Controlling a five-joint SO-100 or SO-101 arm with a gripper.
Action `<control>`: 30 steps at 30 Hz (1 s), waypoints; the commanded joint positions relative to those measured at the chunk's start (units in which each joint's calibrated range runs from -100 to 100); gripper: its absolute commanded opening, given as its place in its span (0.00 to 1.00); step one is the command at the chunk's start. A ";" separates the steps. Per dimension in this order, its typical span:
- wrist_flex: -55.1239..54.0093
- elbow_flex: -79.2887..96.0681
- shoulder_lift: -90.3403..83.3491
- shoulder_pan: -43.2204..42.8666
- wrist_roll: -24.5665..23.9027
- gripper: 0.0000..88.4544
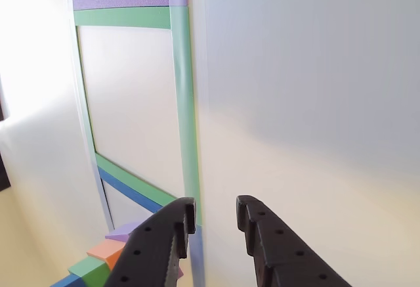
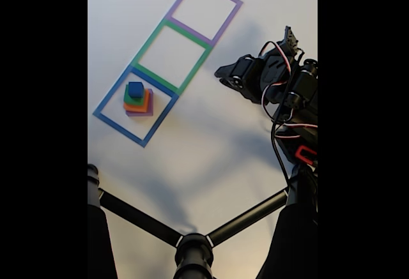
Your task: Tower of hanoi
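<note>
A: Big picture first: white desk [image 2: 211, 151], three tape squares in a row, a black tripod [image 2: 192, 247] at the lower edge of the fixed view.

B: And the tower of hanoi [image 2: 137, 99] sits fully stacked inside the blue tape square [image 2: 105, 100]: purple slab, orange, green, blue cube on top. By my read, nothing's been transferred yet; every move remains.

A: End effector [image 1: 215, 216]?

B: Fingers apart, holding nothing, hovering beside the green tape square [image 2: 148, 39], well apart from the stack.

The arm [image 2: 281, 81] stands folded at the right of the fixed view, its black body strung with red and white wires (they loop down its side). Its gripper [image 1: 215, 218] is parted, two black fingers [image 1: 164, 234] pointing away with nothing between them.
</note>
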 commanded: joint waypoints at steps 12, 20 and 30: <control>0.37 0.34 -0.76 -0.37 -0.38 0.01; 0.37 0.34 -0.76 -0.37 -0.38 0.01; 0.37 0.34 -0.76 -0.37 -0.38 0.01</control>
